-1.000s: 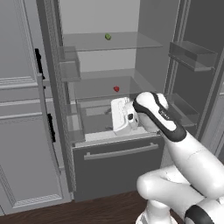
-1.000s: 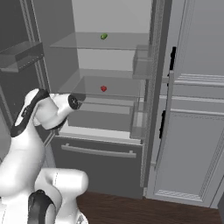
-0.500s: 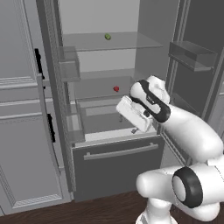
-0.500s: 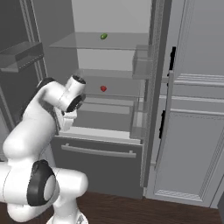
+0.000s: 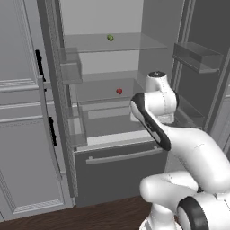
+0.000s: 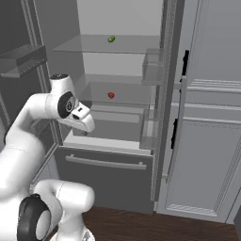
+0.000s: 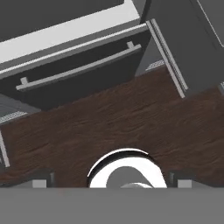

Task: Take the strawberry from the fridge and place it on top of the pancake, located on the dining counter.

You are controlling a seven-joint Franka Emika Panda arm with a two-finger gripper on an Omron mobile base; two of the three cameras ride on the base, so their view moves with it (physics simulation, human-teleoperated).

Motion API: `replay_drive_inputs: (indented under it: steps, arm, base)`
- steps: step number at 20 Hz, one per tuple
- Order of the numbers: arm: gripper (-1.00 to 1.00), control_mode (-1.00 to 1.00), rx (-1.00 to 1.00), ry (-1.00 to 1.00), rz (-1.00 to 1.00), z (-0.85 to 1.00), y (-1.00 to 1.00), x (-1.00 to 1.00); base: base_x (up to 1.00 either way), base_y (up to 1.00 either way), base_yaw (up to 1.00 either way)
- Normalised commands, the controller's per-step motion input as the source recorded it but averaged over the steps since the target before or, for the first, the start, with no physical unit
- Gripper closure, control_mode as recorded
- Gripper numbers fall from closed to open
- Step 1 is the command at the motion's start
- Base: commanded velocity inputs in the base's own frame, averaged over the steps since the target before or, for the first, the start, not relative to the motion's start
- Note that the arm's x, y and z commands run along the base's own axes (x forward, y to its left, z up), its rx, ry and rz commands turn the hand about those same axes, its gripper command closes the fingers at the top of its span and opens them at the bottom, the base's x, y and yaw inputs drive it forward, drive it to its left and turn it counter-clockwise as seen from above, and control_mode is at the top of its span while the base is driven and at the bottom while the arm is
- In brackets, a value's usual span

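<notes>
The fridge stands open, its glass shelves and light grey inside in view. The strawberry lies on the middle shelf, small and red. My gripper hangs in front of the lower shelf, below the strawberry and to its left in the right base view, apart from it. It points down at the floor. In the hand view the gripper is open and holds nothing, and the fridge's bottom drawer with its bar handle lies ahead. The pancake and the dining counter are out of view.
A small green fruit sits on the upper shelf. Open fridge doors with bins flank the arm. Panelled grey cabinets with black handles adjoin the fridge. Dark wood floor lies below.
The arm has swung: the hand has moved toward the fridge's right side in the left base view and its forearm now crosses in front of it. The jaws stayed open.
</notes>
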Motion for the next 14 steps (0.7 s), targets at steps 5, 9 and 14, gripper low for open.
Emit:
replay_drive_inputs:
  steps: [5,9,14]
  arm:
    - [-1.0,-1.0,-0.01,-0.22,0.32,0.07,-0.26,-0.74]
    - [-1.0,-1.0,0.13,0.01,0.02,-0.01,0.0,-0.08]
    - [-1.0,-1.0,0.0,0.01,-0.02,-0.03,0.13,0.0]
  base:
    - [0.0,0.0,0.0]
    - [0.0,0.0,0.0]
    - [0.0,0.0,0.0]
